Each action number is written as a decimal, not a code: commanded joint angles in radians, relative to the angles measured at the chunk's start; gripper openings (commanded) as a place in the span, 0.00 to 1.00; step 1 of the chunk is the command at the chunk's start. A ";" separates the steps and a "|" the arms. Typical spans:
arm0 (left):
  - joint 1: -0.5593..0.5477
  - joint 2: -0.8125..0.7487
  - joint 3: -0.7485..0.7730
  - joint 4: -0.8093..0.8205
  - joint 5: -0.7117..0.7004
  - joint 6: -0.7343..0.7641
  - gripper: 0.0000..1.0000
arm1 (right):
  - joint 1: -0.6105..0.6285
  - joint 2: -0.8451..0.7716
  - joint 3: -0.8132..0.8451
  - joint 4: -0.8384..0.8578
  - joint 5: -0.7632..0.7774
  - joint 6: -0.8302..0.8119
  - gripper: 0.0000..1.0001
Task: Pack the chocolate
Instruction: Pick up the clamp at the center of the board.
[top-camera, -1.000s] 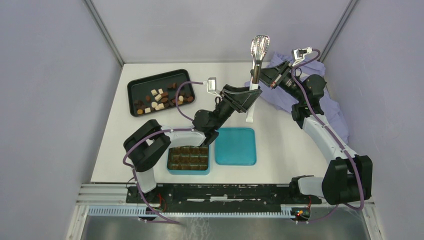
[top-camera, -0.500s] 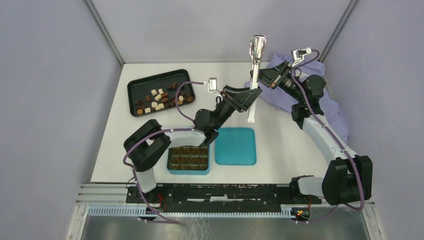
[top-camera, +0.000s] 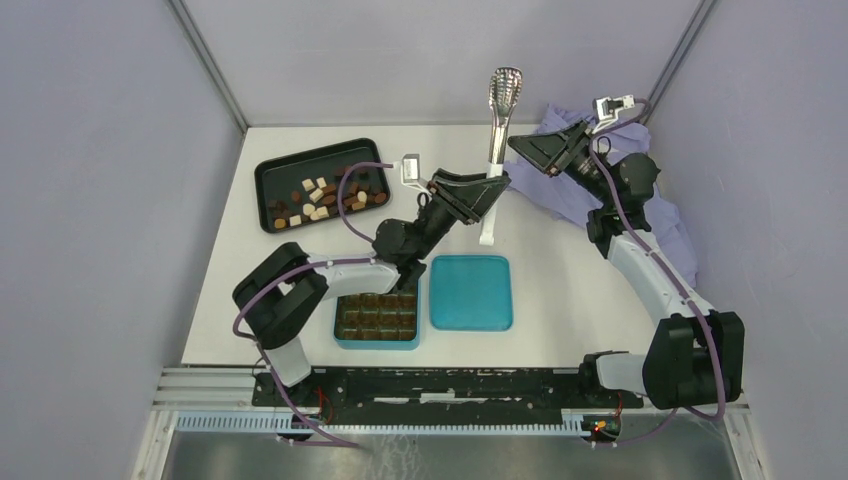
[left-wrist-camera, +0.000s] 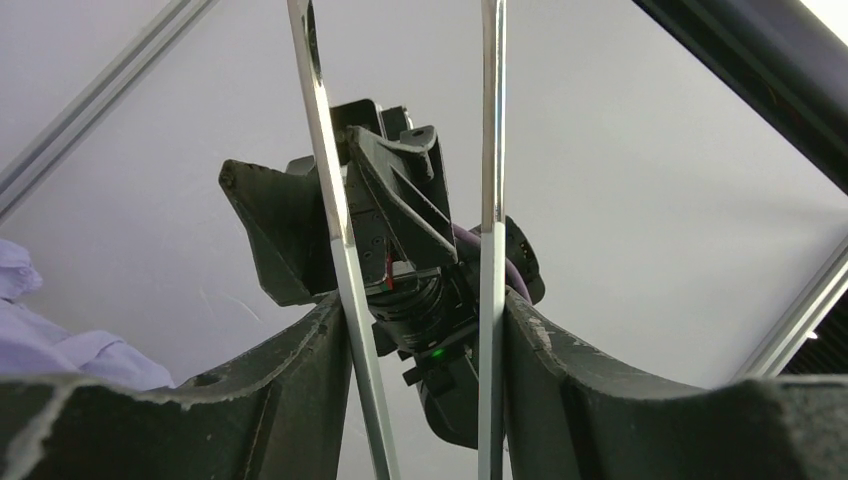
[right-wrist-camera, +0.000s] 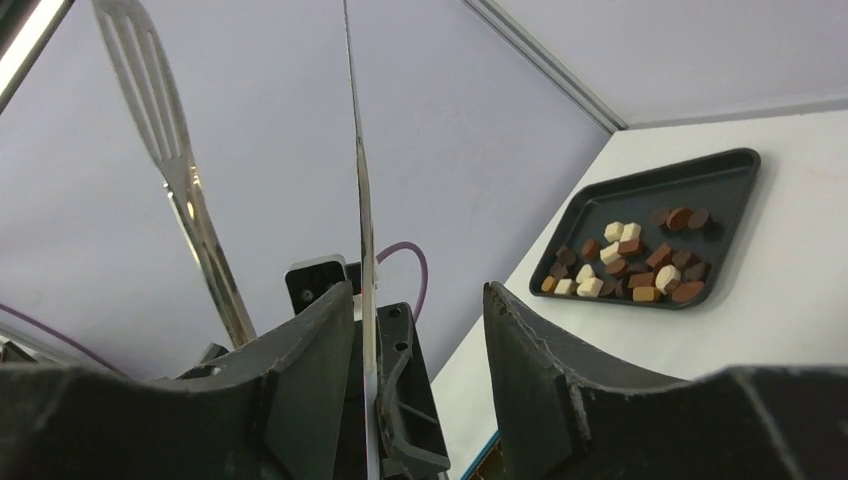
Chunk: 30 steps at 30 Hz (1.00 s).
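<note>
White table (top-camera: 556, 268), brown, tan, cream chocolate (top-camera: 322, 196)

No words, numbers or signs can be read in any view. The black tray (top-camera: 285, 172), the teal box (top-camera: 375, 345) and the tongs (top-camera: 495, 130) show no clear letters.

Both arms reach up, left gripper (top-camera: 489, 184) half open, right gripper (top-camera: 516, 147) half open.
</note>
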 joint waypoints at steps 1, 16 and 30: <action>0.018 -0.060 -0.017 0.165 0.002 -0.013 0.57 | -0.020 -0.029 0.000 0.151 -0.043 -0.010 0.58; 0.168 -0.225 -0.061 -0.421 0.123 -0.133 0.20 | -0.177 -0.054 0.059 -0.176 -0.187 -0.428 0.59; 0.287 -0.242 0.057 -0.896 0.451 -0.200 0.17 | -0.177 -0.012 0.106 -0.534 -0.227 -0.808 0.70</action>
